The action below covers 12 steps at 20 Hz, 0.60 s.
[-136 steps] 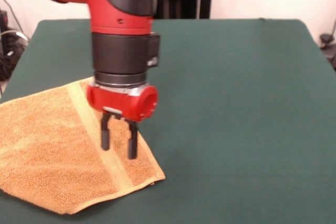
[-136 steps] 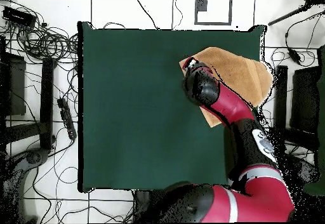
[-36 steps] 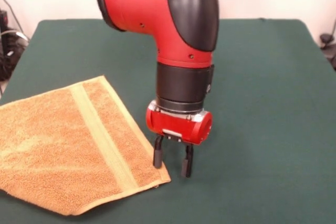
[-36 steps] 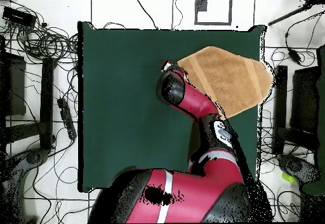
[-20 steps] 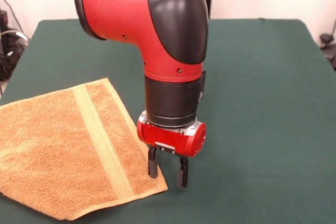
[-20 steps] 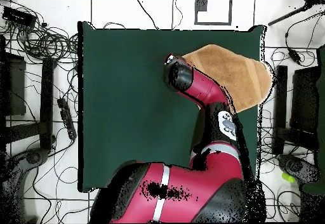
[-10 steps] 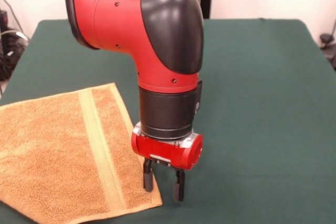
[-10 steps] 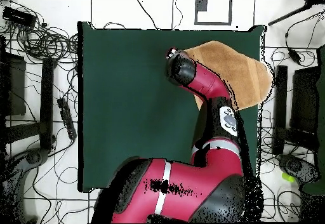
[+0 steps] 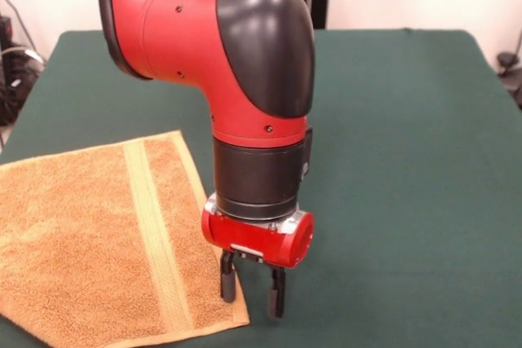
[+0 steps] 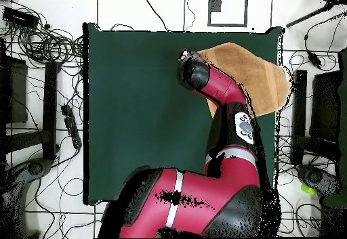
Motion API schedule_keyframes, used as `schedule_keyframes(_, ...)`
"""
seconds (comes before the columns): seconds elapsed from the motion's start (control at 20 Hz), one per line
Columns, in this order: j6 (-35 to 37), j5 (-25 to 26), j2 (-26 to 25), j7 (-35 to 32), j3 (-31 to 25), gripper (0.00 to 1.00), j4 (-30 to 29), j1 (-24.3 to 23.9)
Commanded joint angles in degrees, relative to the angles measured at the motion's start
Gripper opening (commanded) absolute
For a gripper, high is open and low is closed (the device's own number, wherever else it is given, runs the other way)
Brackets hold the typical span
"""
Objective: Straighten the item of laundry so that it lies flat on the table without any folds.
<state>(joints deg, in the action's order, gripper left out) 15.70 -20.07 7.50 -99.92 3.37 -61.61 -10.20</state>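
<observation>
Bench [image 9: 391,120]: large rectangular surface in plain dark green felt-like cloth, mostly bare, with wide open room beyond one corner. Orange-tan terry-cloth hand towel [image 9: 73,242] with paler yellow-green stripe: lay spread at that corner, its outer edge overhanging the bench's side edge in the overhead view [image 10: 261,74]; part cut off in the front view. Red and black gripper [image 9: 251,289]: released, fingers apart, straddling the towel's inner corner; contact unclear.

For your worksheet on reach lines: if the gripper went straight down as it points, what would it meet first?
Probably the towel's near corner edge: the gripper hangs open astride it, one fingertip over towel, the other over table. Depth is unclear.
</observation>
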Motion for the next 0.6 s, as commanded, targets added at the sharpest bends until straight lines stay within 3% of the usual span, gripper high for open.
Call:
schedule_keyframes(0.05,5.2,2.1,-5.9,-4.8,-4.2,1.0,-1.7,-0.9)
schedule_keyframes(0.6,6.7,2.3,-5.8,-4.2,-4.3,1.0,-1.6,-1.0)
